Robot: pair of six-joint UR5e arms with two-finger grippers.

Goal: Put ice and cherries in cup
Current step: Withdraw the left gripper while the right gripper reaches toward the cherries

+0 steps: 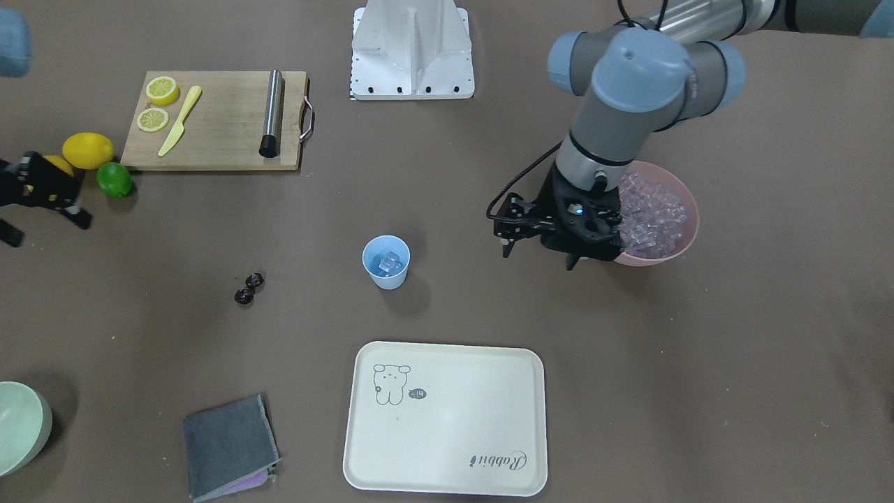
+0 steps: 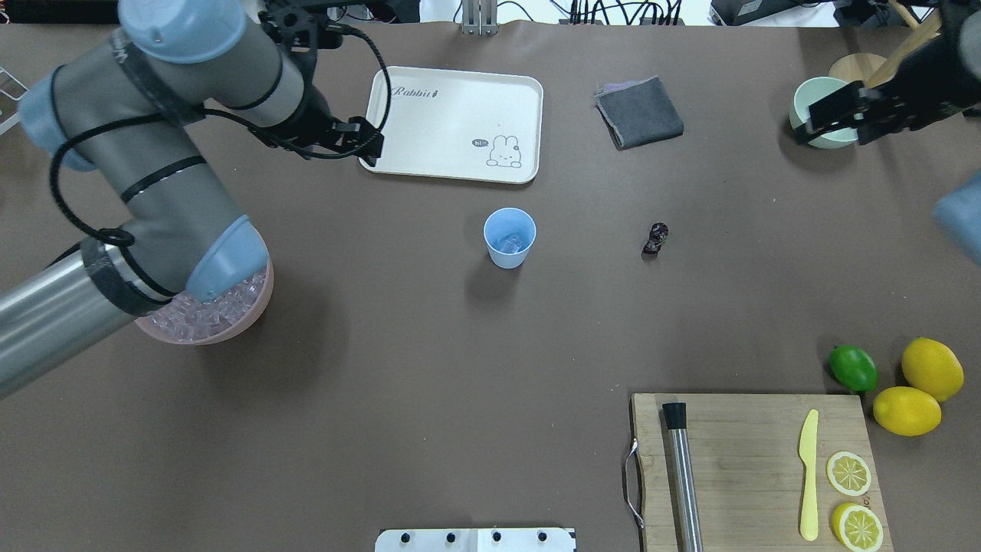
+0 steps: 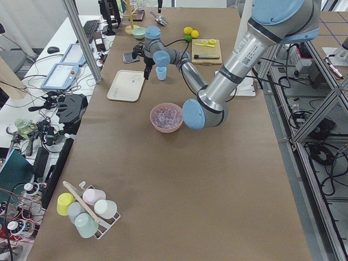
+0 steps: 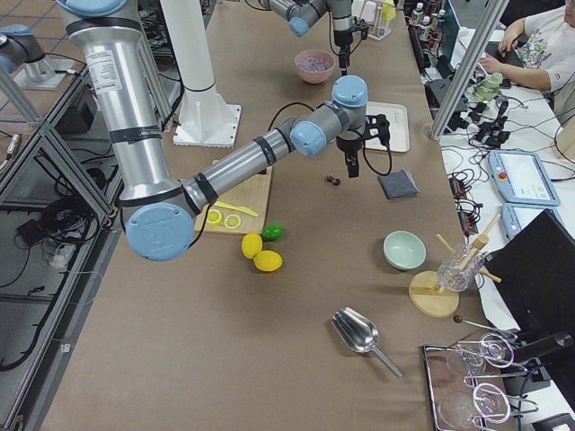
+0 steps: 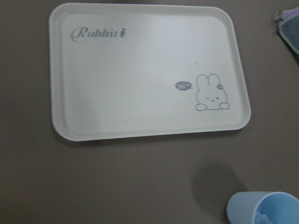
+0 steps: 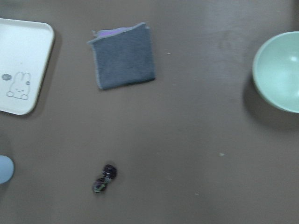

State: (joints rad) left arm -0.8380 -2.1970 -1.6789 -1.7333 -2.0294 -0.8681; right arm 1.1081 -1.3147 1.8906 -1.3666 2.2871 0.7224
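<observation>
The task is partly done. The cup (image 1: 387, 279) stands upright near the middle of the table (image 1: 768, 384) and already holds some ice (image 1: 388, 261); one or two cubes show, and I cannot count them more closely. The cherries (image 1: 248, 288) are not in yet: they lie on the bare table, well apart from the cup, toward the right arm's side. Judging by this, the cherries are left to do, and perhaps more ice.

The left gripper (image 1: 539, 256) hangs just beside the pink bowl (image 1: 688, 223). Its fingers look spread and I see nothing between them. The right gripper (image 1: 44, 229) hovers at the table's far side, near the lime (image 1: 114, 179). It also seems open and empty.

By count:
- one cup
- two cherries joined as a pair
- one pink bowl heaped with more cubes than I can number
- one pale green bowl (image 1: 21, 426)
- one tray (image 1: 447, 419)
- one folded cloth (image 1: 227, 443)
- one cutting board (image 1: 223, 133), carrying two lemon slices (image 1: 161, 89), a yellow knife (image 1: 179, 120) and a metal rod (image 1: 272, 112)
- two whole lemons (image 2: 931, 368)
- one lime
</observation>
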